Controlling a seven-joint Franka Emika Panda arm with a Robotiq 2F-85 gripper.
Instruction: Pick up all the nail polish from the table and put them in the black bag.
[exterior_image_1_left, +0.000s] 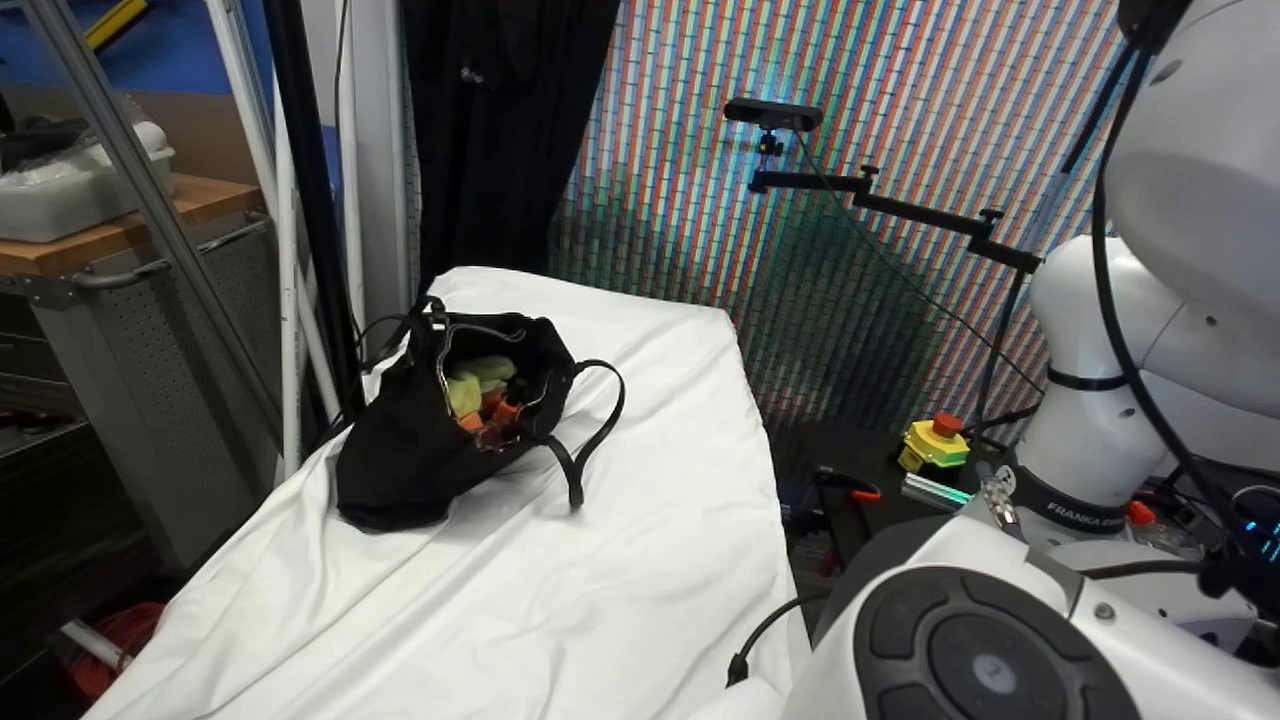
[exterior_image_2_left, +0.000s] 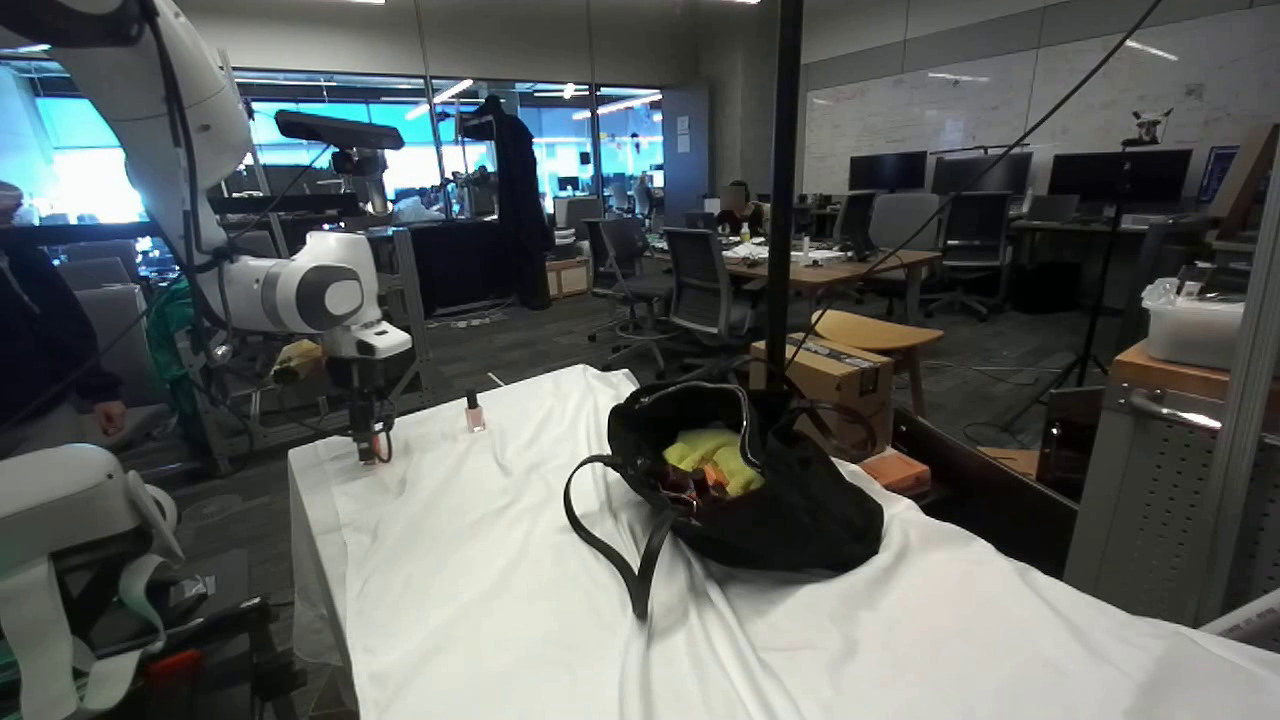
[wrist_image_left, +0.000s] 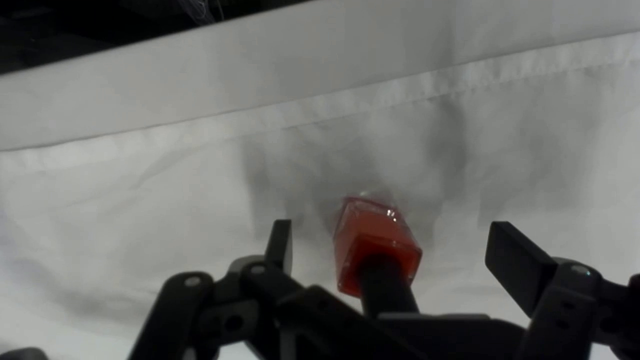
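While the bag (exterior_image_2_left: 805, 515) mid-frame's got yellowish stuff (exterior_image_2_left: 728, 452), claw (exterior_image_2_left: 372, 447) at left points down, spread wide around ungripped polish (wrist_image_left: 376, 235).

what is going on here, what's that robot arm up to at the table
The robot arm has its claw open around a red nail polish bottle near the edge of the white-draped table. There is a gap on either side, so the bottle isn't gripped. A pink nail polish bottle stands upright on the cloth nearby. The black bag slouches open on the table, with yellow-green, orange and red contents showing; the job is to get both bottles into it.
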